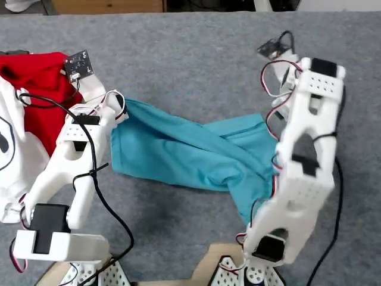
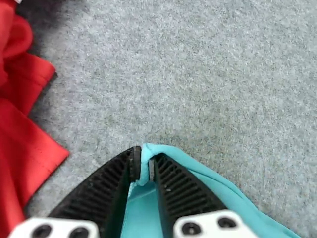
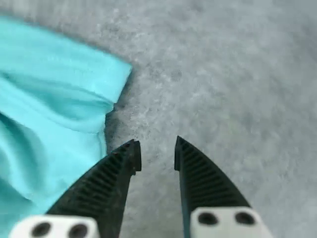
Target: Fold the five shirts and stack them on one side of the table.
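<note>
High view: the teal shirt (image 1: 190, 152) lies crumpled mid-table. Its long axis runs across from my left gripper (image 1: 118, 110) to my right arm (image 1: 306, 143). A red shirt (image 1: 36, 89) and a white shirt (image 1: 9, 155) are heaped at the left side of the grey table (image 1: 196, 53), beside my left arm (image 1: 65, 173).

Left wrist view: the left gripper (image 2: 142, 161) is pinched onto the teal shirt's (image 2: 198, 173) edge, with a fold of cloth showing between the tips. The red shirt (image 2: 25, 139) lies near, apart from the teal.

Right wrist view: the right gripper (image 3: 157, 151) is partly open, with nothing between the jaws and bare table beneath. The teal shirt's (image 3: 49, 99) hem lies just beside one finger, not touching. Judgement — the free end is nearer the right gripper, which needs a sideways shift onto the cloth.
</note>
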Action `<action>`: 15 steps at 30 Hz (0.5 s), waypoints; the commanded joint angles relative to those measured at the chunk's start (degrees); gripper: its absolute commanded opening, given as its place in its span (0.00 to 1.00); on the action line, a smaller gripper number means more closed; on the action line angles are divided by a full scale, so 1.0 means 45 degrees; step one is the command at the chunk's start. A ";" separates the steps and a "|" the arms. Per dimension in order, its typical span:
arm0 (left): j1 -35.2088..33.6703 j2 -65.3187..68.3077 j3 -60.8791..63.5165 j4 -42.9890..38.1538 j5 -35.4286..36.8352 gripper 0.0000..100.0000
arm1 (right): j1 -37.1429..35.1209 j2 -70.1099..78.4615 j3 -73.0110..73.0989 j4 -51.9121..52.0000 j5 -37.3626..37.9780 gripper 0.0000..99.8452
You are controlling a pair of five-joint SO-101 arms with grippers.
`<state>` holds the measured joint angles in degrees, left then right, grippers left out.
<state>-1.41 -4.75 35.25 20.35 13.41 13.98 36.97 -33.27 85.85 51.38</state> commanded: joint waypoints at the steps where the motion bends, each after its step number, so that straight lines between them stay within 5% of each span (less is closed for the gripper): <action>1: 0.0078 -0.0107 -0.0078 -0.0234 -0.0078 0.02 | -0.0049 0.1924 -0.4151 0.1074 0.3184 0.14; 8: 0.0078 0.0244 -0.0117 -0.0234 -0.0098 0.02 | 0.0029 0.4757 -0.8840 0.3009 0.6623 0.14; 15: 0.0078 0.1631 -0.1016 -0.0156 -0.0098 0.02 | 0.0029 0.6867 -1.1556 0.3556 0.7678 0.14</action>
<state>-1.41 2.11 34.37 20.35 13.41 13.98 66.51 -79.16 100.35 84.26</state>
